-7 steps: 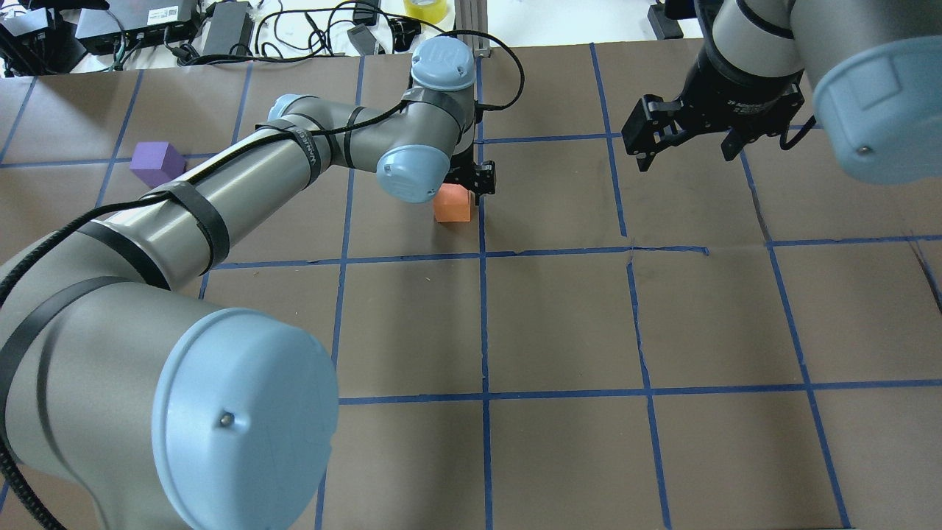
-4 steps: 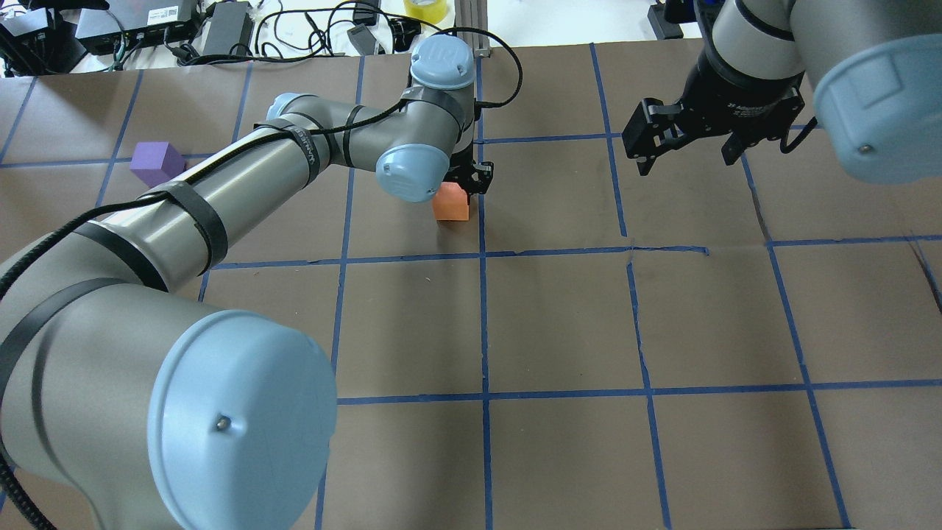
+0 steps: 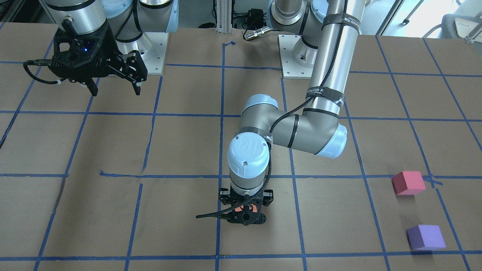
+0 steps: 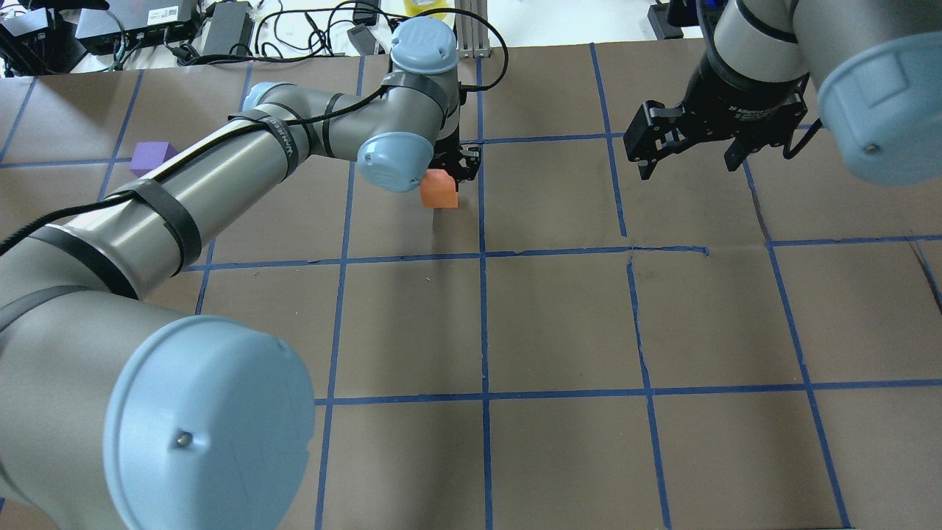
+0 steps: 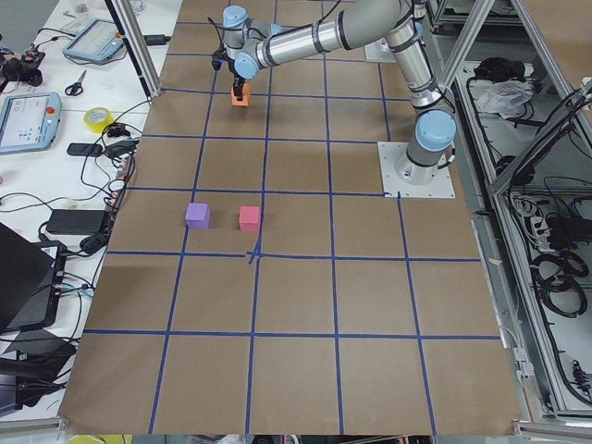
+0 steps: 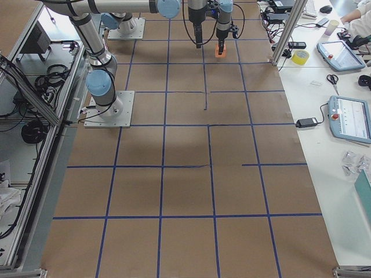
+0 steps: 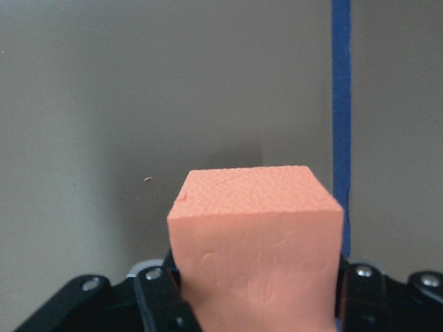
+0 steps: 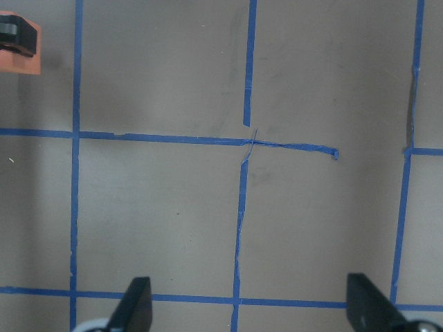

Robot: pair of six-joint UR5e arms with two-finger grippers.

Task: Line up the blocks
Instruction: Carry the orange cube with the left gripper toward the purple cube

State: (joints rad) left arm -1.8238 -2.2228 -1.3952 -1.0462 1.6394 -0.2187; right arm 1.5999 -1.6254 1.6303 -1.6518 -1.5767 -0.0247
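The purple block [image 3: 425,237] and pinkish-red block [image 3: 408,183] rest close together on the surface [image 3: 180,143]; the overhead view hides the latter behind the left arm. Well apart, the left hand [image 3: 246,210] clamps the orange block [image 7: 256,235], apparently raised; the wrist camera confirms the grip. The right hand [image 3: 115,88] hangs open, empty. Assessment: line unformed; orange placement outstanding.

purple block [image 4: 149,154] partly behind left arm [image 4: 221,165], orange block [image 7: 256,235] cut off below

Worktop [image 3: 113,150]: brown paper w/ blue tape grid [image 3: 180,175]; pinkish-red block [image 3: 408,183] & purple block [image 3: 425,237] near each other, well apart from left gripper [image 3: 246,209]
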